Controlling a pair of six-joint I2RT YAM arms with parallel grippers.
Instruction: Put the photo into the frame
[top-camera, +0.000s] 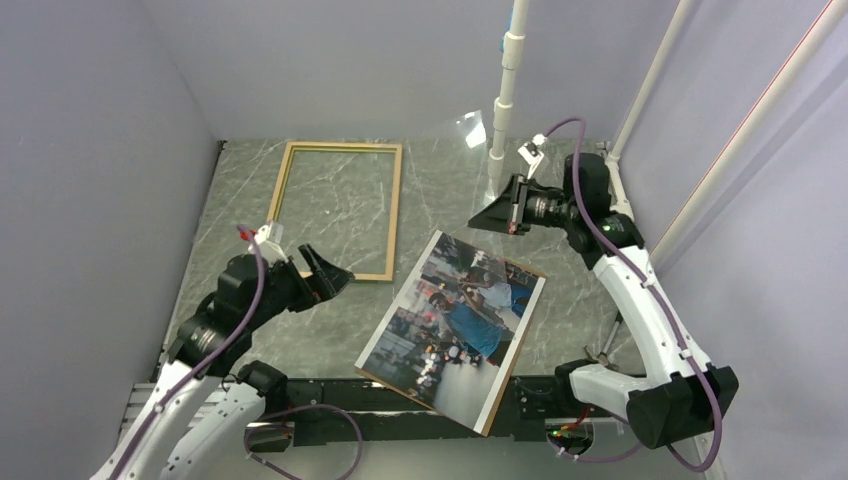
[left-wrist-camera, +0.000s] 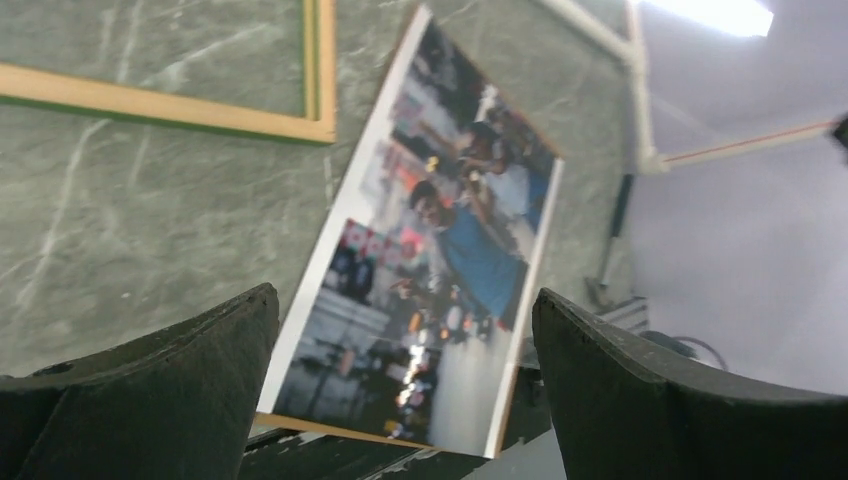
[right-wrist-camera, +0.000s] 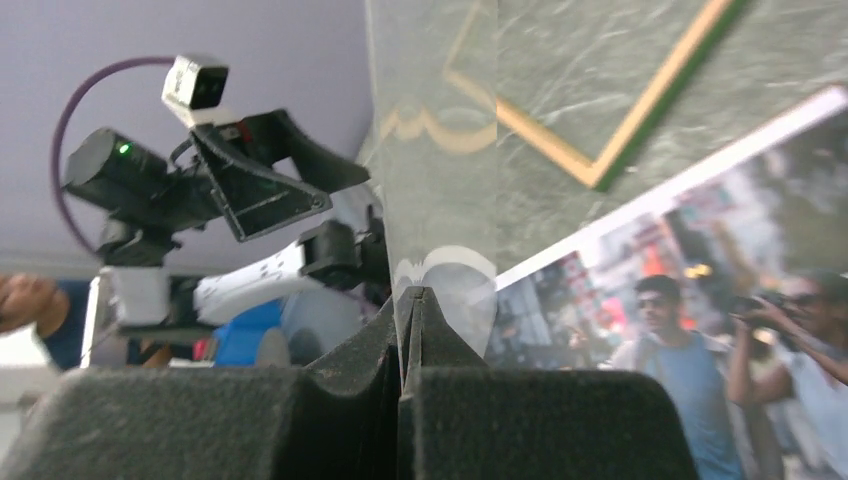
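Photo (top-camera: 455, 325) right of left pincer (top-camera: 335, 282)

No readable lettering anywhere, not even on the photo (top-camera: 455, 325)

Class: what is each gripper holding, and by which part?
The right gripper pinches a clear sheet by its edge; the left gripper is open and empty.
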